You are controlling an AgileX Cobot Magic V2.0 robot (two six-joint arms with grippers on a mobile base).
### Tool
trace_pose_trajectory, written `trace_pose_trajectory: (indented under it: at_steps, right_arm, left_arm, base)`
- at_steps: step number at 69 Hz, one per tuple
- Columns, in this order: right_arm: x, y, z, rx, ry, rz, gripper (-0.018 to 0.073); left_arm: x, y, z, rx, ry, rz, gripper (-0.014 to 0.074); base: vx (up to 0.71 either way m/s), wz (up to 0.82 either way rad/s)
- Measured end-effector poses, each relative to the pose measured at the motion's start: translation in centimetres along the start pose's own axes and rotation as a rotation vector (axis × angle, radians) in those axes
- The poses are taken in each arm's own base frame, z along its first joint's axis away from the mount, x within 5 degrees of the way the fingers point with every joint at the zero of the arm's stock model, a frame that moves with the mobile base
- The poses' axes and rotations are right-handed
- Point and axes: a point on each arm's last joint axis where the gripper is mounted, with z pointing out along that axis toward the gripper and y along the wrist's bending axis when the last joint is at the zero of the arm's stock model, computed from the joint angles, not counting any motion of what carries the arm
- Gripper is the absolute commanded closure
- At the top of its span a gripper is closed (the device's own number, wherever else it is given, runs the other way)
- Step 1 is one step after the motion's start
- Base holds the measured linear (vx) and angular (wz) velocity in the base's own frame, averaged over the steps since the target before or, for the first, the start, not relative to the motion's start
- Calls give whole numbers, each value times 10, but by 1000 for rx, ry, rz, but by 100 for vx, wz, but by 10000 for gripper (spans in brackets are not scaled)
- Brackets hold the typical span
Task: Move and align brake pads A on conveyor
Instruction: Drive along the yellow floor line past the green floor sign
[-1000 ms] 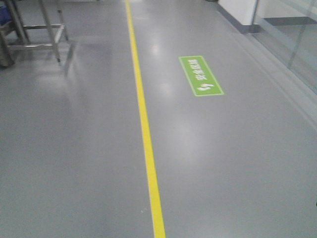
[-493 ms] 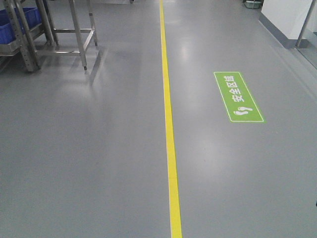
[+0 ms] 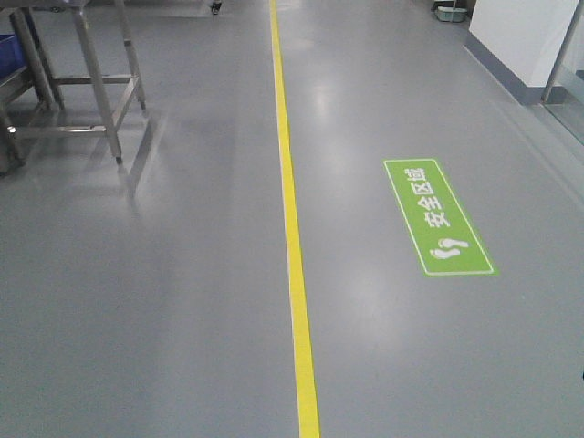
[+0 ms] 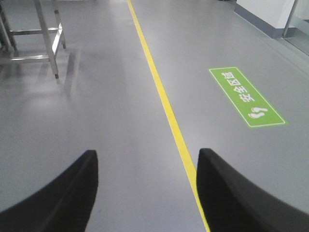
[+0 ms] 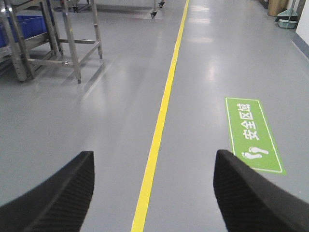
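I am in transit, not yet at the work. Both my wrist views look out over grey floor (image 3: pixel 164 301). My left pincer (image 4: pixel 147 157) is released, its two dark fingers spread wide with nothing but floor between them. My right pincer (image 5: pixel 154 155) is released and empty too.

Over the last second the front view has swung and moved on. The yellow line (image 3: pixel 290 228) still runs nearly straight away from me. The green floor sign (image 3: pixel 438 217) with its white footprints has slid lower and nearer on my right. The steel frame (image 3: pixel 96 82) stands at the upper left, and the blue crate (image 5: pixel 26 23) beside it has all but slipped off the front view's edge, though my right wrist view shows it. I take this to mean my base is turning and rolling forward along the line.

The brake pads A are in none of my views, and neither is the conveyor. No red-edged belt and no tabletop shows anywhere, so I cannot tell where they are or how far off. The task itself has not begun, by my reckoning. What remains is to reach the conveyor, find the four pads, then move and line them up.
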Motion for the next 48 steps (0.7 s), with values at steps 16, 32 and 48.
trace_pose_trajectory:
  at_steps: [16, 32, 48]
  right_arm:
    - [0, 0, 0, 0, 0, 0, 54]
    - [0, 0, 0, 0, 0, 0, 54]
    - [0, 0, 0, 0, 0, -1, 54]
  left_arm:
    - [0, 0, 0, 0, 0, 0, 157]
    - [0, 0, 0, 0, 0, 0, 157]
    - [0, 0, 0, 0, 0, 0, 157]
  base:
    - [76, -6]
    - [78, 5]
    - [77, 11]
